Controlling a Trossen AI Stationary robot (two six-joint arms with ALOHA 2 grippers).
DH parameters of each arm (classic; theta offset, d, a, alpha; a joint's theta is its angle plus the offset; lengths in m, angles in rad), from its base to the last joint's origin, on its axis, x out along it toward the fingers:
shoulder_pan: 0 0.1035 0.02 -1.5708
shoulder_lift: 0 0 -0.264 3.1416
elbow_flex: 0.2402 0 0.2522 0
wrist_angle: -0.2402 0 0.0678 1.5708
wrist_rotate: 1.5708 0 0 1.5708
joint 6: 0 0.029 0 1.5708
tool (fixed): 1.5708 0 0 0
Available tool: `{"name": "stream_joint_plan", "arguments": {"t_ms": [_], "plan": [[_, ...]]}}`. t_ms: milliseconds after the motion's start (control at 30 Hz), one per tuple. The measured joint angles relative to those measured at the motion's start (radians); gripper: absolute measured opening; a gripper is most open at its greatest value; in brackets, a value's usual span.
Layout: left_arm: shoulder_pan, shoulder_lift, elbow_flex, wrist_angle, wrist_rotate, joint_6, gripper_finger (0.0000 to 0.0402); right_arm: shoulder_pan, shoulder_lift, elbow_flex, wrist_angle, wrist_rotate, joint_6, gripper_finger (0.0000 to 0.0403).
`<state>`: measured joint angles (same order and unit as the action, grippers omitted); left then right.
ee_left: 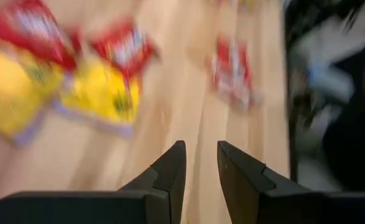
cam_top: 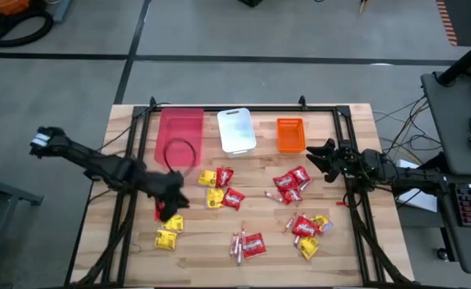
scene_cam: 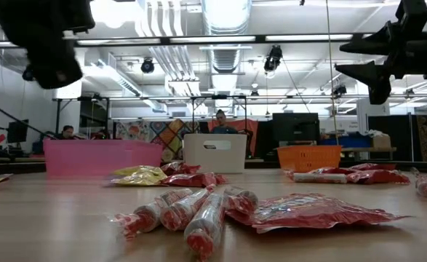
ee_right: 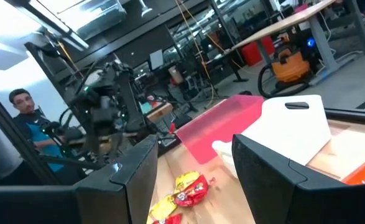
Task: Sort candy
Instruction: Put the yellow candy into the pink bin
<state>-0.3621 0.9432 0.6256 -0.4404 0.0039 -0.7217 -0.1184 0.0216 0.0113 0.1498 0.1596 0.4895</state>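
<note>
Candy (cam_top: pixel 233 197) lay scattered over the middle and near part of the wooden surface (cam_top: pixel 355 257), red and yellow packets in loose clusters and a few pinkish sticks (cam_top: pixel 238 242) beside a red packet toward the near edge. My left pincer (cam_top: pixel 169 202) hung over the left part of the surface, its fingers (ee_left: pixel 170 171) set narrow with bare wood showing in the gap between them and nothing held. A yellow packet (cam_top: pixel 168 238) lay just near of it, and a red-and-yellow cluster just to its right. My right pincer (cam_top: pixel 322 156) was raised above the right side, fingers spread wide and empty, with a red cluster (cam_top: pixel 290 185) lying near it toward the middle. Pink bin (cam_top: pixel 180 136), white bin (cam_top: pixel 236 131) and orange bin (cam_top: pixel 290 134) stood along the far edge.
</note>
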Motion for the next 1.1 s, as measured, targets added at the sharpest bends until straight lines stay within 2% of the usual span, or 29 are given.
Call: {"name": "stream_joint_plan", "arguments": {"t_ms": [133,300,500,633,733,1100], "plan": [[-0.092,0.156,0.102,-0.182,0.012,-0.054,0.0076,0.0,0.0,0.0,-0.005,-0.001,0.0,0.0199],[-0.132,0.325,0.197,-0.321,0.009,-0.105,0.0082,0.0,0.0,0.0,-0.013,-0.008,0.012,0.0199],[-0.135,0.478,0.265,-0.429,0.009,-0.065,0.0138,0.0,0.0,0.0,-0.015,-0.094,0.018,0.0199],[-0.143,0.534,0.264,-0.431,0.013,-0.042,0.0184,0.0,0.0,0.0,-0.022,-0.146,0.037,0.0199],[-0.144,0.564,0.264,-0.43,0.013,-0.026,0.0204,0.0,0.0,0.0,-0.021,-0.155,0.037,0.0199],[-0.144,0.637,0.223,-0.36,0.013,-0.023,0.0207,0.001,0.001,0.0,-0.026,-0.16,0.037,0.0199]]}}
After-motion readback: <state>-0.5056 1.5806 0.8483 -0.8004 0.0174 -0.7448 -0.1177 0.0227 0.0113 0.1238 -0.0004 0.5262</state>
